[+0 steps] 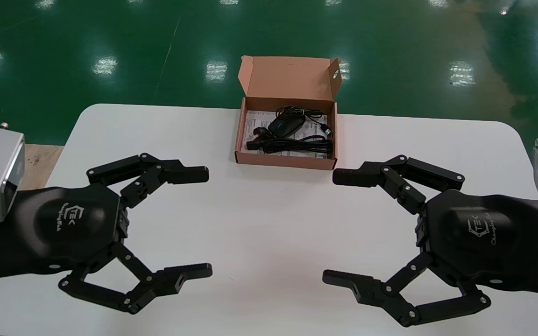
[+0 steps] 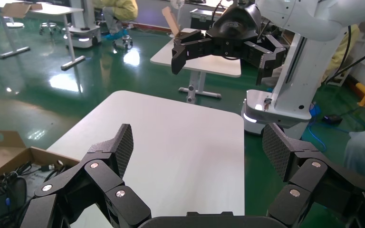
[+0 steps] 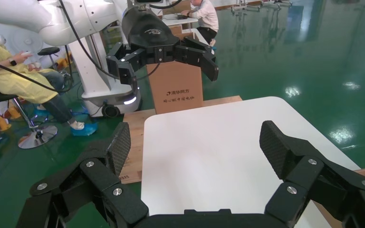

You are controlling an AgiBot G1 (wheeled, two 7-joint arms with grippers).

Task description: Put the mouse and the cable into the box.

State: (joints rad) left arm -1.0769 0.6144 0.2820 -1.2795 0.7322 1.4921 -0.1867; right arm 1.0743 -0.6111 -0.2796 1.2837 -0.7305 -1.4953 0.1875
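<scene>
The mouse (image 1: pixel 286 126) and the cable (image 1: pixel 292 145) lie inside the open box (image 1: pixel 287 161) at the far edge of the tabletop (image 1: pixel 259 205). The left tool (image 1: pixel 206 221) and the right tool (image 1: pixel 332 226) hover over the left and right sides, both spread wide.

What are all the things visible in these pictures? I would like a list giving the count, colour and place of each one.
table: one, white, in front of the robot
box: one, brown cardboard, lid open, far middle of the table
mouse: one, black, inside the box
cable: one bundle, black, inside the box, on the mouse's near side
paper: white, printed, under them in the box
floor: green, beyond the table
left gripper: one, black, over the table's near left, jaws open
right gripper: one, black, over the near right, jaws open
</scene>
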